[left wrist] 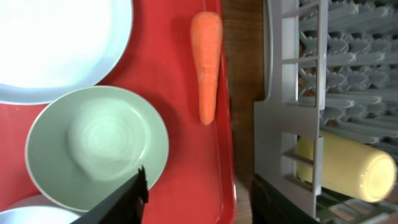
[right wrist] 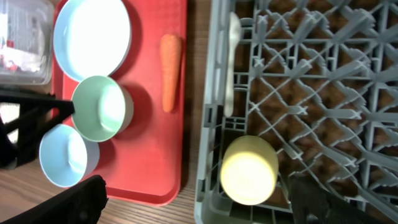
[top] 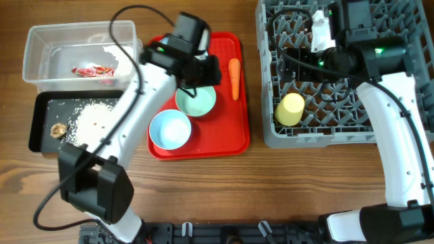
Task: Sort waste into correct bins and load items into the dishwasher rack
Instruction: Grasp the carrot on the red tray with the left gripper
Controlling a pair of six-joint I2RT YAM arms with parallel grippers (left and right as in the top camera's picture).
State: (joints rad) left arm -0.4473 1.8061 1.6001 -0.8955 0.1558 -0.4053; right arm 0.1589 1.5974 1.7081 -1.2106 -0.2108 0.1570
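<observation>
**A:** Where's the small yellow plastic cup [right wrist: 249,169]?

**B:** Lying loaded in the grey plastic grid rack [right wrist: 311,74], with your right gripper [right wrist: 198,186] spread empty above it. Your left gripper [left wrist: 200,190], parted and empty, hovers near the orange carrot [left wrist: 208,62], probably the next waste.

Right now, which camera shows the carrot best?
The left wrist view: the carrot lies whole and largest there, on the red tray. The right wrist view also shows it whole but smaller; overhead it is smallest.
</observation>
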